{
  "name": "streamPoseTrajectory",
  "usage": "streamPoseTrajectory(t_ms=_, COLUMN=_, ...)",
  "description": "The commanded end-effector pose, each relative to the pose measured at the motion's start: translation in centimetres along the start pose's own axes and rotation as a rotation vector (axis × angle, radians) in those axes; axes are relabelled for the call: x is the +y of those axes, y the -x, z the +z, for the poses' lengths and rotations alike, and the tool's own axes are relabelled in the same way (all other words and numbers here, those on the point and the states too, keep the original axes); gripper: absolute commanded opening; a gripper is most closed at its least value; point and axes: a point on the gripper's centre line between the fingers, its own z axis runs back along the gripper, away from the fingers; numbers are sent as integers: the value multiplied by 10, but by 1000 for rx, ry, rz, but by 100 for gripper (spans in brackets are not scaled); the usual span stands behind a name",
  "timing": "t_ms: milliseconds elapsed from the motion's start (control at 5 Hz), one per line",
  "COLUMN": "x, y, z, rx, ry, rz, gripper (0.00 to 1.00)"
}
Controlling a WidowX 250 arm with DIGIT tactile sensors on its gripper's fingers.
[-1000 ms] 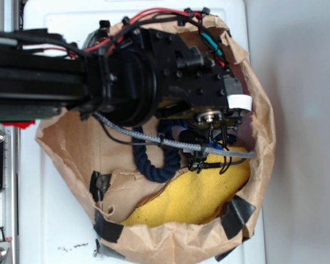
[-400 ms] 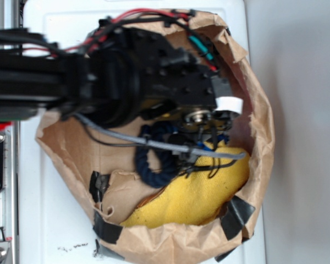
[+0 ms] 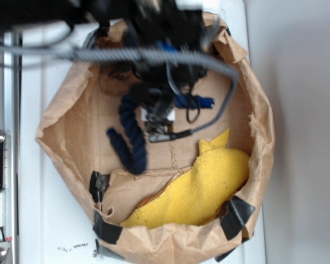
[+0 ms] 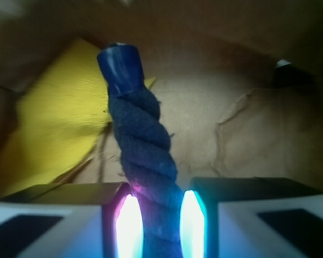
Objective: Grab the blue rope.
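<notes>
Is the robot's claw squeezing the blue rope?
Touching. In the wrist view the blue rope runs between the gripper jaws, pressed against both with no gap.

A robot test bench: metal rail, white table, taped paper bag as workspace.

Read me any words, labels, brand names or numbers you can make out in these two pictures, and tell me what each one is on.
None can be read in either view.
The blue rope, the gripper shut on it, the yellow cloth and the brown paper bag show no print.
A small pale patch under the arm is too blurred to tell whether it bears text.
</notes>
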Motion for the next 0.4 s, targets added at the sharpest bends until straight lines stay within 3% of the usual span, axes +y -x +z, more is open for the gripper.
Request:
streamPoseTrajectory(t_ms=0, x=-16, y=-8, z=72, rx=-105, ry=-62, rz=16, gripper=0)
streamPoseTrajectory(t_ms=200, x=-21, y=-9, z=71, rx=-113, ry=-72, rz=21, gripper=0)
